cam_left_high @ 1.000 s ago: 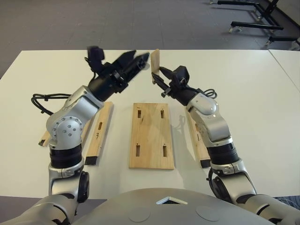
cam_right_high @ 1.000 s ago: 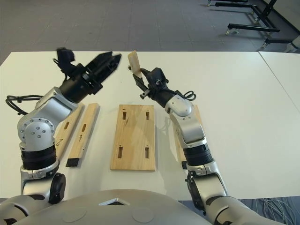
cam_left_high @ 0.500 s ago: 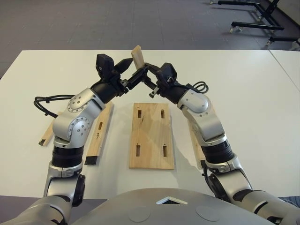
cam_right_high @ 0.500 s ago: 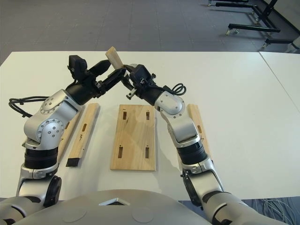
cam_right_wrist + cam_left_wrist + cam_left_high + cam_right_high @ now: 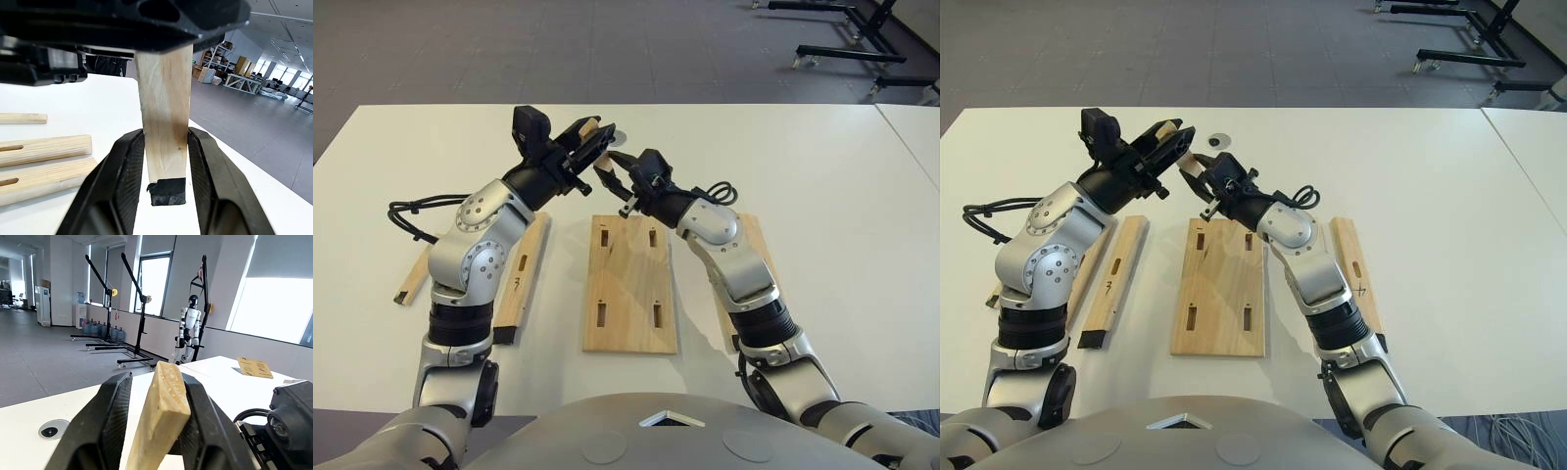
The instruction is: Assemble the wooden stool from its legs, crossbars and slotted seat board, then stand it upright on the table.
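In the upper middle of the frame, above the far end of the seat board (image 5: 629, 284), the right end effector clamps one short wooden bar (image 5: 164, 112) while the left closes around it. The left end effector (image 5: 593, 139) is at its upper part and the right end effector (image 5: 611, 168) at its black-tipped end. Slotted legs (image 5: 522, 274) lie on the tabletop (image 5: 842, 196) on either side of the board.

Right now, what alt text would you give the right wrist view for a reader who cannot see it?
The right gripper clamps a black-tipped wooden bar between its two black fingers, while the left gripper closes around the bar's other end. Beside them, slotted wooden legs lie flat on the white table.
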You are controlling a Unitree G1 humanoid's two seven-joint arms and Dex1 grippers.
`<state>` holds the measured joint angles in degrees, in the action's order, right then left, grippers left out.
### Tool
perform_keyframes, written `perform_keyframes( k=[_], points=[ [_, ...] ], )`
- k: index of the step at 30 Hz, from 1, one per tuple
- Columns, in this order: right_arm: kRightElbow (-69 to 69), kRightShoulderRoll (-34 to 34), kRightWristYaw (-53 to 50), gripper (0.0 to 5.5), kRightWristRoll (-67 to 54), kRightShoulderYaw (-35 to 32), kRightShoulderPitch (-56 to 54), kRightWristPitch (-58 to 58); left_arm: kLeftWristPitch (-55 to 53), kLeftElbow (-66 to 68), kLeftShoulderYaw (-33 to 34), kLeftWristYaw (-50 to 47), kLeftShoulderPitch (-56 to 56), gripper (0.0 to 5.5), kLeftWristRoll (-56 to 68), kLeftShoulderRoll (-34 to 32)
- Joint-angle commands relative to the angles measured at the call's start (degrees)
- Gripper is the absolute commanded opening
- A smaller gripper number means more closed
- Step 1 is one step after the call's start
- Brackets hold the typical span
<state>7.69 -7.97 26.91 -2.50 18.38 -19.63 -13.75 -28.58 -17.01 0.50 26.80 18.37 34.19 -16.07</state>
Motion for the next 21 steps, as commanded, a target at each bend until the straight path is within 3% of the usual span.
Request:
perform_keyframes(
  k=[1,4,16,21],
  points=[
    [0.98,-0.06,0.98,1.29,-0.86,-0.22,0.09,-0.7,1.78,0.22,0.6,0.98,0.28,0.75,-1.14,-0.23],
    [1.08,0.4,0.9,1.29,-1.6,-0.77,0.42,-0.7,2.57,0.16,0.25,1.76,-0.03,0.39,-1.95,-0.57],
    [3.19,2.72,0.98,1.29,-4.7,-2.69,1.28,-3.49,4.91,0.86,1.5,3.11,-1.37,0.38,-1.93,-0.72],
    [10.04,-1.22,7.95,2.35,-13.59,-4.99,3.96,-7.17,6.75,3.11,2.48,0.69,0.0,0.38,-6.62,-2.52]
  ],
)
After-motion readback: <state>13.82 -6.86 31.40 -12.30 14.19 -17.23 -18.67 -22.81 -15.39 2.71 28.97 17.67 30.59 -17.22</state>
